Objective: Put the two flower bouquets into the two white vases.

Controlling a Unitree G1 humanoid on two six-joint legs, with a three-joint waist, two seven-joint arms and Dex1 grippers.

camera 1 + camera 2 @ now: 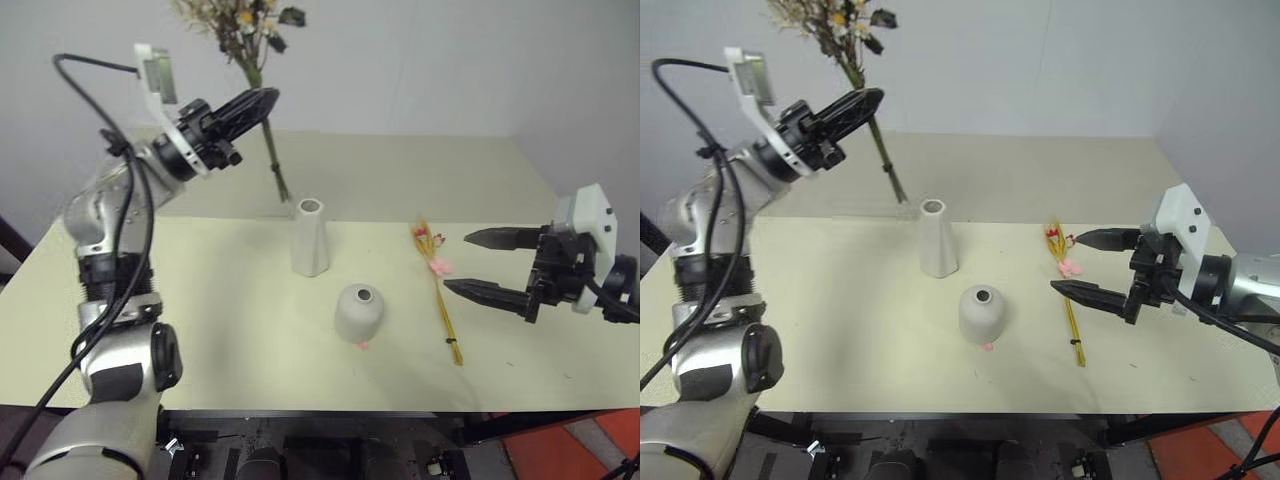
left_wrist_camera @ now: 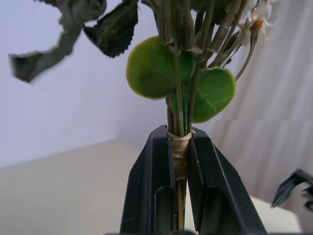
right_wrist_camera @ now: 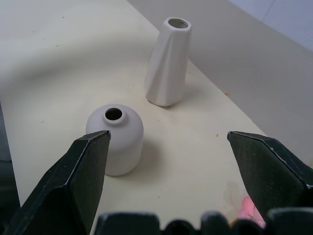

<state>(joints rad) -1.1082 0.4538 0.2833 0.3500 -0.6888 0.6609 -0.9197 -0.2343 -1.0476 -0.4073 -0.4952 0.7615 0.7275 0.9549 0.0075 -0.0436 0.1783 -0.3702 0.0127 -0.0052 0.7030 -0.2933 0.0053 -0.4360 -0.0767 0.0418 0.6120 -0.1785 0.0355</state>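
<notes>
Up above the table's far side, the bushy bouquet (image 1: 243, 30) hangs in the air, pinched by the left gripper (image 1: 250, 105) right on the twine wrap around its stems, which looks like the sensible spot since that's the one firm, bundled bit. Blooms point up, and the long stem tail (image 1: 274, 160) angles down toward the tall vase (image 1: 309, 237) without reaching its mouth. Pretty sure this thing weighs next to nothing, but the dried sprigs and leaves up top look brittle and floppy, so squeezing anywhere above the wrap would probably crush or shed stuff. The stems seem stiff enough to steer into a narrow neck, though they'd need to come in close to upright. The tall vase stands near the table's middle, with the squat vase (image 1: 359, 312) just in front of it, both upright and apart from each other. Over to the right, the slim bouquet (image 1: 438, 290) lies flat on the table (image 1: 200, 290), thin wheat-like stalks with small pink and red blossoms at the far end; best grabbed low on the stalks, and gently, since they look easy to snap. The right gripper (image 1: 478, 264) hovers just beside it, jaws spread wide and holding nothing.
</notes>
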